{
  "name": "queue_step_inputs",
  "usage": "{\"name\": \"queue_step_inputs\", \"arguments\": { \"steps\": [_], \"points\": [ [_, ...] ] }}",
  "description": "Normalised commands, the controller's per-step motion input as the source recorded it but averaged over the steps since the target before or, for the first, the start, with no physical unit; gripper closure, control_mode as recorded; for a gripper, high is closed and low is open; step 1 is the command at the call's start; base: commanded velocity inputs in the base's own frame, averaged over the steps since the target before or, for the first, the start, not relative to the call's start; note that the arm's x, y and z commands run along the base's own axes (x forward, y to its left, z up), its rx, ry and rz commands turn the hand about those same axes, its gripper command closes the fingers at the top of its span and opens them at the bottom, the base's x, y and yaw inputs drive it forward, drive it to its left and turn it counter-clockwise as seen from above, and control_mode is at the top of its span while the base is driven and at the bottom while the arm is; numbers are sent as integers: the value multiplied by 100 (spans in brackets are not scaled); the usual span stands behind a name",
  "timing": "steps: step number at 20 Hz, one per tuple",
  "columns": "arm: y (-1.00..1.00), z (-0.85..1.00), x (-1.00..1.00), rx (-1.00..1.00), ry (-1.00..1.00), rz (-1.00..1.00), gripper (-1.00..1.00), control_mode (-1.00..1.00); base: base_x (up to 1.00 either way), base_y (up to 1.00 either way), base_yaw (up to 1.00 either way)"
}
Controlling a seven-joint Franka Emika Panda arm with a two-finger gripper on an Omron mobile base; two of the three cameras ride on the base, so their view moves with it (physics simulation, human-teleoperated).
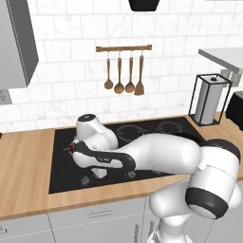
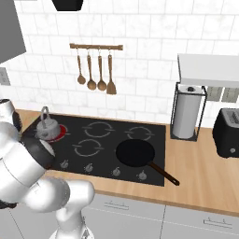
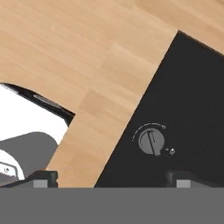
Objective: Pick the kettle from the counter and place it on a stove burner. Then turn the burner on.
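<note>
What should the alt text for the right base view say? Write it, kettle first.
A small grey kettle sits on a red-glowing stove burner at the back left of a black cooktop. A black frying pan rests on the front right, set in a wooden counter, with the white robot arm at lower left.

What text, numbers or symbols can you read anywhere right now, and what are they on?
No readable words, brands or numbers anywhere.
Knob on the black cooktop, hand view: a thin dashed arc above it and a tiny round symbol beside it; too small to read.
Front-row knobs, right base view: no legible marks.
Toaster and paper towel holder: no lettering visible.
</note>
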Motion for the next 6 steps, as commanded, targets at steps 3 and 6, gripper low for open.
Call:
{"name": "queue_step_inputs", "arguments": {
  "steps": [3, 6],
  "points": [
    [-66, 23, -63, 4, 2, -40, -100, -100, 0, 0, 0],
    [-75, 16, -59, 4, 1, -45, -100, -100, 0, 0, 0]
  ]
}}
